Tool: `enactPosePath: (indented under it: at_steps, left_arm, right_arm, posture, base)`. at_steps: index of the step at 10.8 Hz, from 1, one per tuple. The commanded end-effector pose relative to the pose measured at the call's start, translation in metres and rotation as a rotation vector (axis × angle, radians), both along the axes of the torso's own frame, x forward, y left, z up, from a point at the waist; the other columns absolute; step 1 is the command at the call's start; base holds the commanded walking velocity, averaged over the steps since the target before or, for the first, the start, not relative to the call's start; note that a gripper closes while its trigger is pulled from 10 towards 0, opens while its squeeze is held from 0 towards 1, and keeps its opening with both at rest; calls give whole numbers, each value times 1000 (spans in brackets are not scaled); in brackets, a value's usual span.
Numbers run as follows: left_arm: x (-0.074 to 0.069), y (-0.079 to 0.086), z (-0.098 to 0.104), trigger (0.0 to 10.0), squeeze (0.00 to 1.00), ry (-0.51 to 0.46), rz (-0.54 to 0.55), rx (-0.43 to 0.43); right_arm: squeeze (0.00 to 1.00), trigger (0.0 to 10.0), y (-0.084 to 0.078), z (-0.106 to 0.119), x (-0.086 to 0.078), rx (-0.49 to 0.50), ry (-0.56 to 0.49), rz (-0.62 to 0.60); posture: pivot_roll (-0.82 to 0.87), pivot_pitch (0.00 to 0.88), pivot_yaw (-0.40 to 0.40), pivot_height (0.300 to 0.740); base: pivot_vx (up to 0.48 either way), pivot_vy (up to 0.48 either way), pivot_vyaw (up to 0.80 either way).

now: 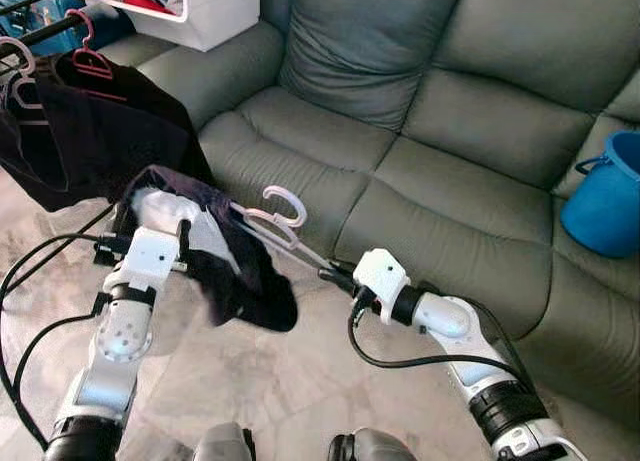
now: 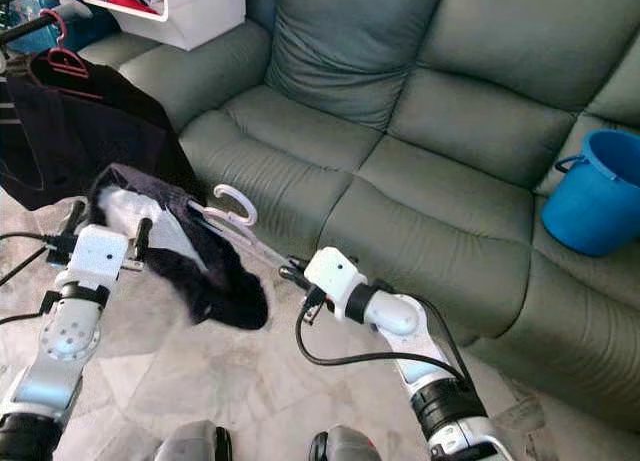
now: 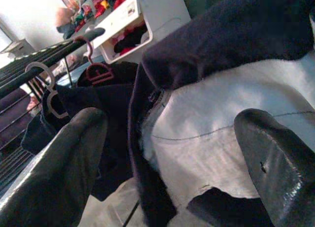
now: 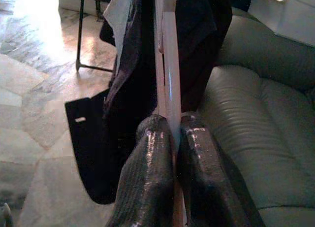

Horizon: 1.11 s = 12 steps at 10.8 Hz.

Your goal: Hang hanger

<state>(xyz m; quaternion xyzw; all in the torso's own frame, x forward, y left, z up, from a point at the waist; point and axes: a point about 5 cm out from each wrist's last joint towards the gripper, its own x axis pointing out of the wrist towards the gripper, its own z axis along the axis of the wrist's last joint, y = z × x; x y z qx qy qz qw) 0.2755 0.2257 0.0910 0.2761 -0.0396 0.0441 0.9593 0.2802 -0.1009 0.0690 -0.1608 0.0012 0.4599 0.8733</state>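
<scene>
**Hanger in my grip, rail not reached yet**

My right hand (image 4: 170, 138) pinches the white hanger (image 1: 283, 218) by one end — its dark garment (image 1: 225, 251) droops in front of my released left hand (image 3: 162, 153). Next I must lift its hook to the rack rail (image 3: 49, 57) (beside the red hanger (image 1: 88, 57)).

The pale pink hanger (image 1: 283, 219) is lying almost flat, one end pinched between the right gripper (image 4: 170, 133) fingers, hook pointing up, a dark garment (image 1: 235, 266) drooping from its far end.
</scene>
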Motion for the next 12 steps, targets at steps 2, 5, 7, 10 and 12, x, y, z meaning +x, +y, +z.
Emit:
enactPosePath:
  at_steps: [2,5,7,10,12]
  left_arm:
    - [3,-1,-1,10000,0,-2,-4,14]
    - [11,-5,2,10000,0,-15,-12,8]
    - [14,-8,3,10000,0,-22,-32,4]
    - [16,-13,0,10000,0,-19,-32,-29]
    - [21,-17,4,10000,0,-29,-33,-39]
  right_arm:
    - [0,0,3,15,7,38,-77,1]
    - [0,0,4,16,10,37,-85,5]
    - [0,0,4,18,12,46,-88,-1]
    - [0,0,1,20,14,75,-66,-25]
    - [0,0,4,38,25,232,52,-3]
  posture:
    - [1,0,-83,740]
    - [-4,0,-90,740]
    - [-10,0,-82,740]
    - [-21,0,-77,740]
    - [-33,0,-73,740]
  base:
    - [0,0,0]
    - [0,0,0]
    - [0,0,0]
    - [0,0,0]
    - [0,0,0]
